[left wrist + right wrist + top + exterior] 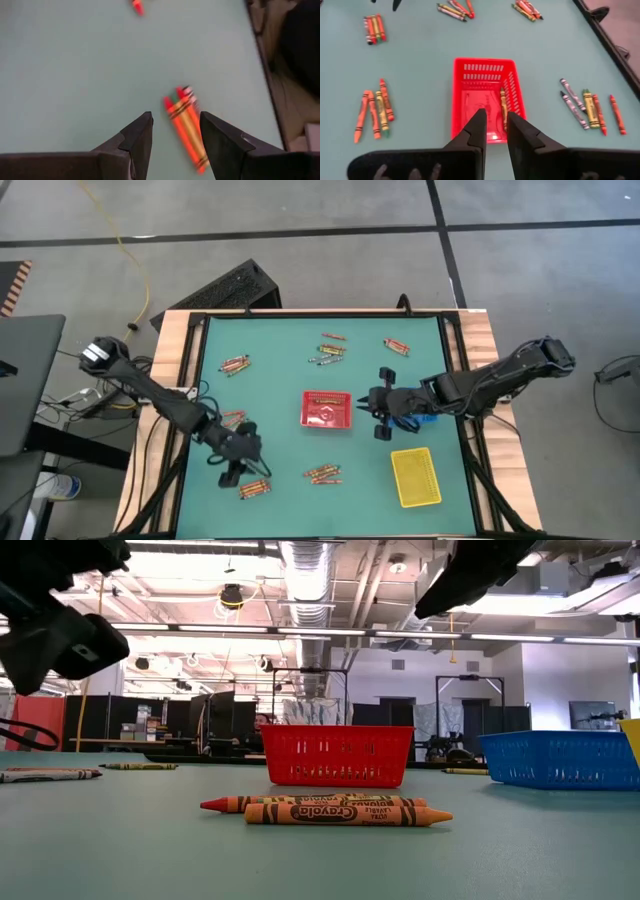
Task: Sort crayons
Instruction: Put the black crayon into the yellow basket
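We look down on a teal tabletop (pixel 280 360) framed by a pale wooden border, standing on a grey floor crossed by dark lines; a yellow cable (pixel 125 245) trails over that floor beyond the far edge. From table height the room behind is a large workshop with exposed ducts, strip lights and dark racks.

The crayons (pixel 322 474) lie in small loose clusters all over the surface: one near the front centre, one at the front left (pixel 254 489), one at the left rear (pixel 234 365), one at the left middle, one at the rear centre (pixel 328 352) and one at the rear right (pixel 396 346). A single yellowish crayon (pixel 503 106) lies inside the red tray (pixel 326 409), which sits mid-table. A yellow tray (pixel 415 476) lies at the front right, and a blue tray (pixel 560 758) stands to the right of the red one.

Our left end effector (pixel 236 462) hovers just beside the front-left cluster, its fingers (pixel 137 137) apart with nothing between them; the crayons beneath show in the gap. Our right end effector (pixel 379 416) hangs at the red tray's right edge, its fingers (pixel 476 131) only narrowly parted and empty, pointing over the tray.
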Tool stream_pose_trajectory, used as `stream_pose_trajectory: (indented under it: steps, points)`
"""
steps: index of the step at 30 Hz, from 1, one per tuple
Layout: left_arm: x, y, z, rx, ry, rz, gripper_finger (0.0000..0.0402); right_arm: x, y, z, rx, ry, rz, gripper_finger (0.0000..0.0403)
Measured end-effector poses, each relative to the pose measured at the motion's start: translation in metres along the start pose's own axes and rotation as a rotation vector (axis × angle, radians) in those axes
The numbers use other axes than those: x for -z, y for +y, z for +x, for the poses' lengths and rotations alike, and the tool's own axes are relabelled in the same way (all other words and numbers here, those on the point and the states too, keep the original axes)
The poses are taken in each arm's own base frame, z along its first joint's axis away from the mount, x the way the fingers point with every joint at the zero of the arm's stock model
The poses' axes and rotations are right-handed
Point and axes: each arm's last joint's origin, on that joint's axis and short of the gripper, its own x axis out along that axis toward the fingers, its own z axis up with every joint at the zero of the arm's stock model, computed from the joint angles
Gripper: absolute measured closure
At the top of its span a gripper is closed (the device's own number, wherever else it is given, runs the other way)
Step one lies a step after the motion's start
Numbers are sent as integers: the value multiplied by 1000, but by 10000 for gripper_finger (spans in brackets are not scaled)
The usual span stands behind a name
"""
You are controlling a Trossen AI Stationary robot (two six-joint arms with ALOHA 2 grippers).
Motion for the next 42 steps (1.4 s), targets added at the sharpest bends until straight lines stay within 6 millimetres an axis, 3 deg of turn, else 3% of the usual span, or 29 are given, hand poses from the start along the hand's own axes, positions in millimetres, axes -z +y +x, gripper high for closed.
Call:
stream_pose_trajectory:
  steps: [6, 11, 18, 25, 33, 42]
  points:
    - [4, -13, 22, 48, -9, -20, 248, 5, 17, 0, -44, 13, 0, 336]
    - [3, -21, 29, 59, 0, -57, 249, 11, 40, 14, -38, 9, -29, 336]
    - [-6, -48, 26, 14, -22, 68, 249, 21, 77, 34, -104, -19, -71, 336]
    - [-3, -59, 18, -138, -57, 96, 249, 24, 102, 34, -178, -87, -74, 336]
    - [9, -64, 29, -188, -37, 77, 249, 25, 112, 26, -191, -127, -77, 336]
    - [27, -79, 61, -124, -9, 148, 249, 24, 106, 30, -167, -117, -74, 336]
